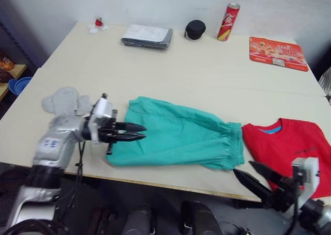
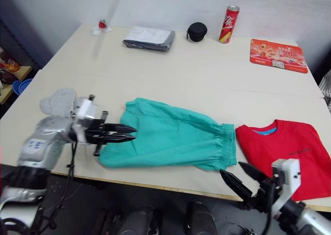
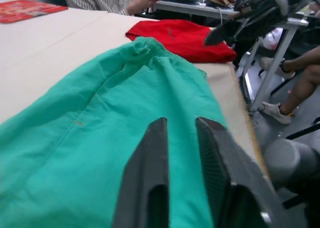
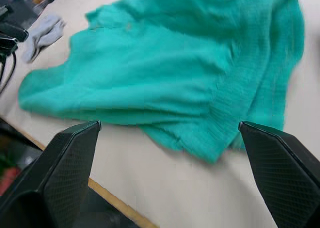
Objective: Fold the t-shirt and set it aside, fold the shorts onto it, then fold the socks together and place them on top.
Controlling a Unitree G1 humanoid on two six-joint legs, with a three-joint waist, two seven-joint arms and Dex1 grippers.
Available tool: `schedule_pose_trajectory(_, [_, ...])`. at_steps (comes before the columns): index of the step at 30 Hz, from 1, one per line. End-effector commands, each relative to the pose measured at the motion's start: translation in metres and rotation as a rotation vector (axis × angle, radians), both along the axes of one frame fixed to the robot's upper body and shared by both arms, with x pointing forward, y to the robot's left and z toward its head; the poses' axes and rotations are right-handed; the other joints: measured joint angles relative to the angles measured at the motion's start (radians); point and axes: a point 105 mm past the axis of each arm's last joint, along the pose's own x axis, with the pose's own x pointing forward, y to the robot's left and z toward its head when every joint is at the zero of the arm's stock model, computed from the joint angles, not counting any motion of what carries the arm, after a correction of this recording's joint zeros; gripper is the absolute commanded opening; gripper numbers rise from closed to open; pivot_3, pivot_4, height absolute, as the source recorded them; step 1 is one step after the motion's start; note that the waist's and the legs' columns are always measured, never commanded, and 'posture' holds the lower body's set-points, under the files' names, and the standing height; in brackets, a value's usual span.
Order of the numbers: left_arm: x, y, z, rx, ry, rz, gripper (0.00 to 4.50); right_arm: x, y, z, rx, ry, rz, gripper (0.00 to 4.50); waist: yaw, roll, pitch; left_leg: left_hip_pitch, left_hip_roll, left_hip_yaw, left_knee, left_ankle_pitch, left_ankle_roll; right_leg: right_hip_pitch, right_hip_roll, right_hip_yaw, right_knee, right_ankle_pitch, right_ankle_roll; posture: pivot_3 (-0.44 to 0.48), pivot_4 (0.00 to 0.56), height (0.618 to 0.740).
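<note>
Left gripper [image 1: 135, 132]: fingers nearly closed, a narrow gap between them, nothing held; tips poised at the leg-end edge of the shorts [image 1: 178, 137], near the tabletop [image 1: 207, 75] front edge. Right gripper [image 1: 253, 174]: spread wide, empty, off the front edge just below the waistband corner.

Shorts lie flat and partly folded at front centre, long axis parallel to the front edge, elastic waist toward the t-shirt [image 1: 292, 144], legs toward the socks [image 1: 64, 102]. T-shirt sits at the front right corner, collar facing the far edge. Socks lie near the left edge, beside the left arm.

Judgement: shorts are light, limp and will sag and crease when lifted. Best pinch points are the thicker gathered waistband and a leg hem, one per gripper.
</note>
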Motion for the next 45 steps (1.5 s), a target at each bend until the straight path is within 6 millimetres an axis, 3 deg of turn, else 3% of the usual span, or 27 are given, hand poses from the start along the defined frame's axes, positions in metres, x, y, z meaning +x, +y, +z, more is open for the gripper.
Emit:
schedule_pose_trajectory(1, [0.017,-0.020,-0.008,0.060,-0.127,-0.057,0.08,0.010,-0.001,0.000,0.091,0.029,-0.162,4.50,0.000,0.000,0.000,0.000,0.000,0.000,0.000,0.000,0.000,0.000,0.000,0.000,0.000,0.000,0.000,0.000,0.150,0.740])
schedule_pose_trajectory(4, [0.034,-0.039,-0.014,0.059,-0.172,-0.052,0.08,0.011,-0.005,-0.012,0.159,0.107,-0.283,4.50,0.000,-0.001,0.000,-0.001,0.000,0.002,0.000,0.001,0.001,-0.001,0.000,0.001,0.000,0.000,0.001,0.000,0.150,0.740])
schedule_pose_trajectory(7, [0.045,-0.050,-0.023,0.073,-0.194,-0.029,0.08,0.010,0.002,-0.017,0.229,0.152,-0.316,4.50,-0.004,-0.001,0.000,-0.002,0.000,0.002,0.000,0.001,0.001,-0.002,0.001,0.001,0.000,0.000,0.001,0.000,0.150,0.740])
schedule_pose_trajectory(14, [0.052,-0.065,-0.036,0.070,-0.177,-0.009,0.08,0.015,0.024,-0.026,0.373,0.234,-0.323,4.50,-0.004,-0.001,-0.001,-0.002,0.001,0.002,0.000,0.001,0.002,-0.002,0.001,0.002,-0.001,0.001,0.002,0.000,0.150,0.740])
schedule_pose_trajectory(20, [0.055,-0.063,-0.058,0.100,-0.113,0.046,0.08,0.050,0.042,-0.024,0.531,0.223,-0.347,4.50,-0.018,-0.004,-0.002,-0.002,0.001,0.002,0.000,0.001,0.003,-0.003,0.001,0.002,0.000,0.001,0.002,0.000,0.150,0.740])
schedule_pose_trajectory(25, [0.054,-0.060,-0.070,0.113,-0.086,0.065,0.08,0.078,0.045,-0.031,0.568,0.235,-0.390,4.50,-0.026,-0.005,-0.003,-0.002,0.001,0.001,0.000,0.002,0.003,-0.003,0.001,0.002,0.001,0.001,0.001,0.000,0.150,0.740])
schedule_pose_trajectory(28, [0.053,-0.058,-0.074,0.119,-0.080,0.067,0.00,0.090,0.042,-0.035,0.588,0.239,-0.444,3.89,-0.027,-0.009,-0.006,-0.002,0.001,0.001,0.000,0.002,0.003,-0.002,0.001,0.002,0.001,0.001,0.001,0.000,0.150,0.740])
schedule_pose_trajectory(31, [0.052,-0.056,-0.075,0.112,-0.069,0.069,0.00,0.099,0.033,-0.038,0.594,0.234,-0.530,2.91,-0.030,-0.011,-0.010,-0.002,0.001,0.001,0.000,0.002,0.003,-0.002,0.001,0.002,0.001,0.001,0.001,0.000,0.150,0.740])
schedule_pose_trajectory(34, [0.049,-0.053,-0.077,0.111,-0.058,0.052,0.00,0.115,0.040,-0.035,0.604,0.201,-0.521,2.91,-0.035,-0.013,-0.012,-0.001,0.001,0.001,0.000,0.002,0.003,-0.002,0.000,0.002,0.001,0.001,0.001,0.000,0.150,0.740])
schedule_pose_trajectory(37, [0.048,-0.052,-0.078,0.118,-0.055,0.046,0.00,0.128,0.048,-0.027,0.607,0.154,-0.486,2.37,-0.036,-0.013,-0.012,-0.001,0.001,0.001,0.000,0.002,0.003,-0.002,0.000,0.002,0.001,0.001,0.002,0.000,0.150,0.740])
schedule_pose_trajectory(39, [0.050,-0.050,-0.076,0.117,-0.056,0.054,0.00,0.132,0.051,-0.024,0.600,0.127,-0.470,1.68,-0.037,-0.012,-0.013,-0.001,0.001,0.001,-0.001,0.002,0.003,-0.002,0.000,0.002,0.001,0.001,0.002,0.000,0.150,0.740])
schedule_pose_trajectory(43, [0.054,-0.045,-0.072,0.104,-0.063,0.086,0.00,0.130,0.036,-0.025,0.532,0.045,-0.533,0.25,-0.046,-0.013,-0.013,-0.001,0.001,0.001,-0.003,0.002,0.003,-0.002,0.000,0.002,0.003,0.001,0.002,0.000,0.150,0.740])
schedule_pose_trajectory(45, [0.055,-0.042,-0.069,0.095,-0.069,0.101,0.00,0.127,0.026,-0.023,0.498,-0.011,-0.571,0.02,-0.046,-0.013,-0.014,-0.001,0.001,0.001,-0.003,0.002,0.004,-0.001,0.000,0.002,0.002,0.001,0.002,0.000,0.150,0.740])
